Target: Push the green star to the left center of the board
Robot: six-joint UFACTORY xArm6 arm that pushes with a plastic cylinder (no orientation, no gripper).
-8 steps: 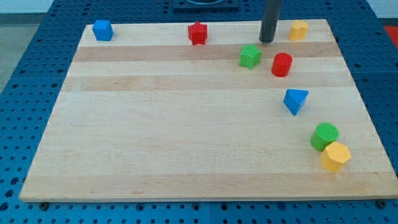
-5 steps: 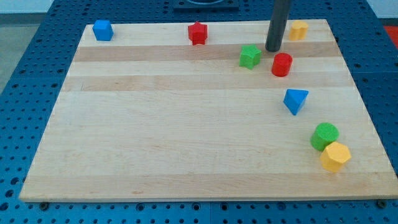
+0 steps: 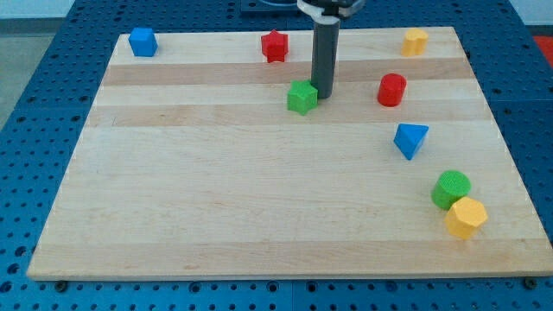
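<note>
Eight small coloured blocks lie on the pale wooden board point(image 3: 259, 207), which sits on a blue perforated counter point(image 3: 34, 130). The arm carries no claw, only a straight dark rod, and my tip point(image 3: 322, 93) stands on the board touching the green star-shaped block point(image 3: 302, 97) at that block's right, slightly toward the view's top. The green star sits in the upper middle of the board, a little right of centre, well apart from the left edge. A red star-shaped block point(image 3: 274, 46) lies toward the view's top, just left of the rod. A blue cube point(image 3: 143, 41) is in the top left corner and a yellow block point(image 3: 416, 41) near the top right corner. A red cylinder point(image 3: 391, 90) stands to the right of my tip, with a blue triangular block point(image 3: 410, 140) below it. Near the lower right, a green cylinder point(image 3: 451, 188) touches a yellow hexagonal block point(image 3: 466, 216).
</note>
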